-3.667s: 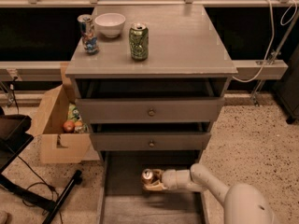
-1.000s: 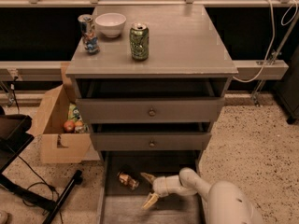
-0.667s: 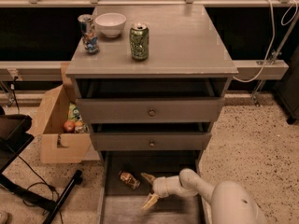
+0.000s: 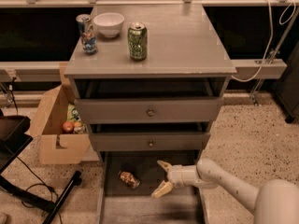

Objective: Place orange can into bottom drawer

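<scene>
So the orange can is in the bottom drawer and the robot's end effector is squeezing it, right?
Not quite. The orange can is in the bottom drawer, but the end effector is open beside it, not touching it. The camera view shows that.

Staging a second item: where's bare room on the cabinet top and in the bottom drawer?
Cabinet top: right half bare, beside the green can; back-left is crowded by bowl and patterned can. Bottom drawer: near end bare; orange can lies left, open tool right of it.
</scene>
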Controlling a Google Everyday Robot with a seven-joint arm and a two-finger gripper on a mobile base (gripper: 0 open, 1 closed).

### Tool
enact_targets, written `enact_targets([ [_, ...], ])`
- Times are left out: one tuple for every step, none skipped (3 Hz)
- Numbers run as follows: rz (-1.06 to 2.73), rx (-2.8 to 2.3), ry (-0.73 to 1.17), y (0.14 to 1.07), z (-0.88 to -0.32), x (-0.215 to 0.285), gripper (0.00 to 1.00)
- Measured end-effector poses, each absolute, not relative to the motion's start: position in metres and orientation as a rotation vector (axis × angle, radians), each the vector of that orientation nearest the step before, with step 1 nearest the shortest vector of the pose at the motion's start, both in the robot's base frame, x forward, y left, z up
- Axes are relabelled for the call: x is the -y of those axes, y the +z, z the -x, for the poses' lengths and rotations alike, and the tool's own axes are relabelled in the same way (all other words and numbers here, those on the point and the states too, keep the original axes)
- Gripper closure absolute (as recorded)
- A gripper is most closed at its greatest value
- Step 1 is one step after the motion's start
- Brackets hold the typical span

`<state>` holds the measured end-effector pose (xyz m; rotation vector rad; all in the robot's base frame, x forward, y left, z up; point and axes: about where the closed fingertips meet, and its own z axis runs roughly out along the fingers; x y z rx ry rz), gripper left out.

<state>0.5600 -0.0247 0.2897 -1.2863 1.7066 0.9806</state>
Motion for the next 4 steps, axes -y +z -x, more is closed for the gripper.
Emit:
enact_targets([
  [1.22,-1.853,0.817,0.346,-0.566,0.07,0.0],
  [1.231,-1.998,0.639,0.378,-0.564,0.089,0.0],
  [1.261,-2.122,0.47,0.4,-0.566,0.086,0.0],
  [1.278,-2.172,0.378,0.42,-0.567,0.078,0.0],
])
